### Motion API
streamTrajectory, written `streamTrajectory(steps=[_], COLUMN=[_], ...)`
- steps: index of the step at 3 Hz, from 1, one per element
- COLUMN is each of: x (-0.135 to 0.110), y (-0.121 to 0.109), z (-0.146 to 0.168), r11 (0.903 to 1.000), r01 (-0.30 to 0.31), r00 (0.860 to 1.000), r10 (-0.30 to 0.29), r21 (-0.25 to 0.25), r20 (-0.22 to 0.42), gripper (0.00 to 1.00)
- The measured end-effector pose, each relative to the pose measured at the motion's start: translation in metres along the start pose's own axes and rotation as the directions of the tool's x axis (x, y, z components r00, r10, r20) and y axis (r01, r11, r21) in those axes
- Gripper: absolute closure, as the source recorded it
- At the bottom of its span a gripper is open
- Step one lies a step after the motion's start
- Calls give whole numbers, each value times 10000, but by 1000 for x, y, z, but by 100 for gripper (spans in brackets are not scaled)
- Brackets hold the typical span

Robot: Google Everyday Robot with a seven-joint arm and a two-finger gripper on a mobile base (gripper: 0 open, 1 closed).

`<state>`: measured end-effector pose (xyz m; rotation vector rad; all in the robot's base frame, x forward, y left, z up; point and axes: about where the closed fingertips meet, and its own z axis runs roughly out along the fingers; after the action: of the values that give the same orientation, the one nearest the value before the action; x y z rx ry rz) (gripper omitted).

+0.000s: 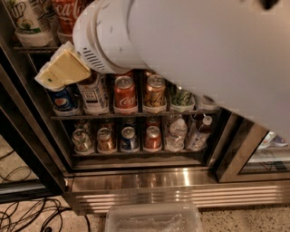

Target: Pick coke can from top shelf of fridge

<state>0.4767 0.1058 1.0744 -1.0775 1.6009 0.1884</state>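
Hovering in front of the left end of the top shelf [31, 47], across its front edge and dipping just below it: gripper [63, 71], cream-coloured, aimed left and down, carried on a thick white arm [190, 54] covering much of the fridge [181, 181]. Open or closed: cannot tell from this angle.

Standing on the top shelf, just up and right of the gripper: coke can [68, 12], red, with only part of the body showing, top cut off by the upper edge of view and right side hidden behind the arm. Not touched by the gripper.

Judged to have some heft if full, and to be stiff along its height, yet thin-walled and apt to dent under a hard squeeze. Smooth, probably cold and perhaps damp, so slippery. Best taken around the middle of the body, squarely from the front, keeping clear of the 7UP can to its left, then raised slightly before being drawn out over the front edge.

Readable: white script on the coke can, "ca" plain, the rest hidden. "UP" in green on the 7UP can. Seemingly Pepsi on the blue can [63, 102] at the left end of the middle shelf, though half covered. White script on a red can [124, 94] further right, possibly Coca-Cola too. Pale marking on the copper can [155, 93], not legible.
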Motion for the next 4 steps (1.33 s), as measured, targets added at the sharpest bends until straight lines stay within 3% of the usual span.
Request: streamTrajectory(steps=[1,2,3,4], x=[-11,-8,0,13], y=[7,-1,-20,-33], z=[2,11,7,-9], r11=[9992,9920,9727,9439], r01=[-26,-497,-1426,-2285], r00=[9990,9926,9750,9567], r10=[8,362,1062,1724], r21=[407,1159,1830,2385], r20=[452,1156,1951,2343], gripper=[0,0,0,0])
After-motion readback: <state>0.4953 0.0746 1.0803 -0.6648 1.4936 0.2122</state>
